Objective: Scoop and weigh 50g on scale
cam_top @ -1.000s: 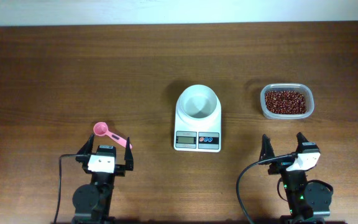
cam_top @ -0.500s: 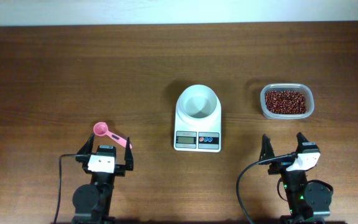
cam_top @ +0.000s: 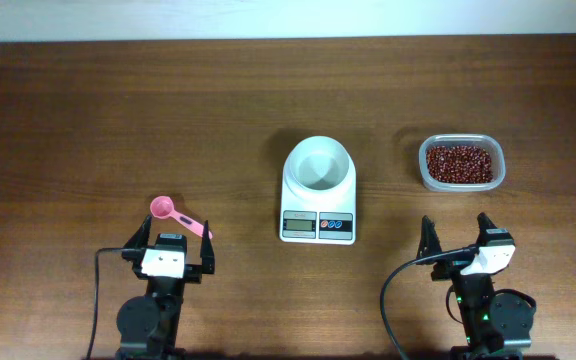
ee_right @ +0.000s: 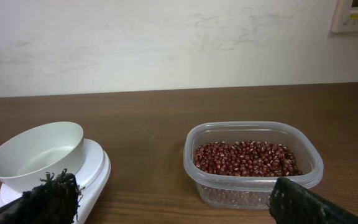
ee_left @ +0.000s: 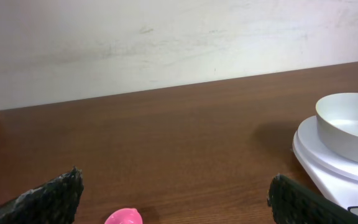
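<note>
Wooden table [cam_top: 118, 110] bears white scale [cam_top: 318, 190], red-brown beans [cam_top: 459, 163].

Cannot make out any word, brand, number or sign in any of the three views. On the scale [cam_top: 318, 190], seen from overhead, only a grey display [cam_top: 299, 226] too small to give up digits, and next to it blue and red buttons [cam_top: 336, 226] far too small to read. In the right wrist view, high on the wall at the far right, a white panel [ee_right: 356, 14] with a greenish window, blurred past reading.
</note>
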Robot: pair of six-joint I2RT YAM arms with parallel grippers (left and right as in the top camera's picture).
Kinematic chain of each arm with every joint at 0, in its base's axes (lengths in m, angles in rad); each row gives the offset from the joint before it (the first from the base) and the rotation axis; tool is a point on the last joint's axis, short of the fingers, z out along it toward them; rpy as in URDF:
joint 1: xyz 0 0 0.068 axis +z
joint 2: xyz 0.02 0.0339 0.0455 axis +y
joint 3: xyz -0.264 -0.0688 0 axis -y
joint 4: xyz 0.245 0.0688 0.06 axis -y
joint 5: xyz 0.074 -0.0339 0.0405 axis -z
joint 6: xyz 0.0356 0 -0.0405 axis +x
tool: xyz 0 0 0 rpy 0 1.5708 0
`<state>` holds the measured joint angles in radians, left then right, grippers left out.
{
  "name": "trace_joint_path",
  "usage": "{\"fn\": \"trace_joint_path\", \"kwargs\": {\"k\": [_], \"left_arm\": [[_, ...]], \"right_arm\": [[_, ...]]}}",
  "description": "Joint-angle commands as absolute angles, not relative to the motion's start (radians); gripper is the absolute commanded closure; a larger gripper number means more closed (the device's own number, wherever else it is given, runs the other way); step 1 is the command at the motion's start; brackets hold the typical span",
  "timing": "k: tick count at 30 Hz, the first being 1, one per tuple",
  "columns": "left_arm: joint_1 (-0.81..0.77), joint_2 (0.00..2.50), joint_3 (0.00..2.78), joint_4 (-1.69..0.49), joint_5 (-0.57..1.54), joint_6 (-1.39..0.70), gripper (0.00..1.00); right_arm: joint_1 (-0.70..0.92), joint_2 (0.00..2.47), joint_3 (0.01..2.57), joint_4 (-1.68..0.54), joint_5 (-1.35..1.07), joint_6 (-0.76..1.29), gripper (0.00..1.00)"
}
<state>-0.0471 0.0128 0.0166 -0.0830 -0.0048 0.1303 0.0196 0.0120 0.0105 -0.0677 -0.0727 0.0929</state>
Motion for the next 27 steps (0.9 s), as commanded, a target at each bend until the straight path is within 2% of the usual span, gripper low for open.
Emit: {"fn": "trace_joint_path", "kwargs": {"k": [1, 21, 27], "left_arm": [[-0.041, 0.011, 0.009, -0.083, -0.004, 0.136, 0.01], [-0.041, 0.011, 0.009, -0.075, -0.050, 0.136, 0.01], [-0.041, 0.011, 0.009, 0.124, -0.050, 0.136, 0.01]], "right_arm": [[0.026, 0.003, 0.006, -0.072, -0.078, 0.085, 0.01], [0.026, 0.003, 0.006, -0.072, -0.078, 0.085, 0.01], [0.026, 0.003, 0.006, -0.072, -0.078, 0.085, 0.01]]}}
